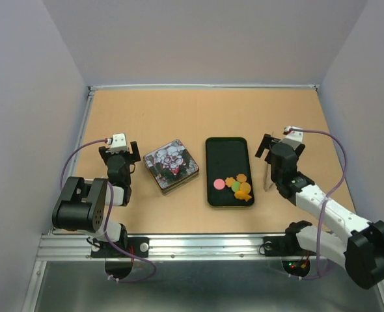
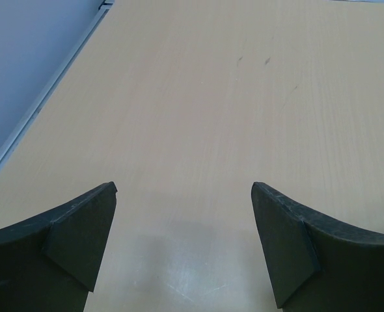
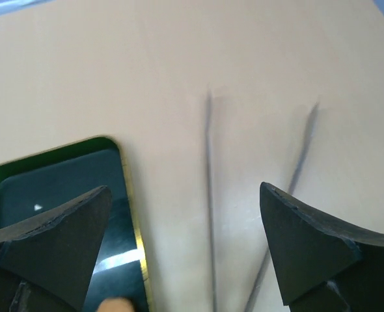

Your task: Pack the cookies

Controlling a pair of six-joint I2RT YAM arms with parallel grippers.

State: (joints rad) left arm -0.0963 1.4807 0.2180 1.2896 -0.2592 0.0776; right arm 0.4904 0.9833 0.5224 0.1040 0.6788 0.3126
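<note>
Currently the right gripper (image 3: 185,195) hangs wide open above tweezers (image 3: 209,214), cookies (image 1: 236,186) lying to its left; the left gripper (image 2: 184,188) likewise gapes wide.

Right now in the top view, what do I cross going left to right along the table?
Left gripper, patterned square tin, black tray holding the cookies, right gripper.

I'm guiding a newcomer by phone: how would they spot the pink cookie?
Find the black oblong tray on the table, right of the square picture-lidded tin. At its near end lies a small cluster of cookies. The pink cookie sits at the cluster's left edge, the only pink one among orange and green.
</note>
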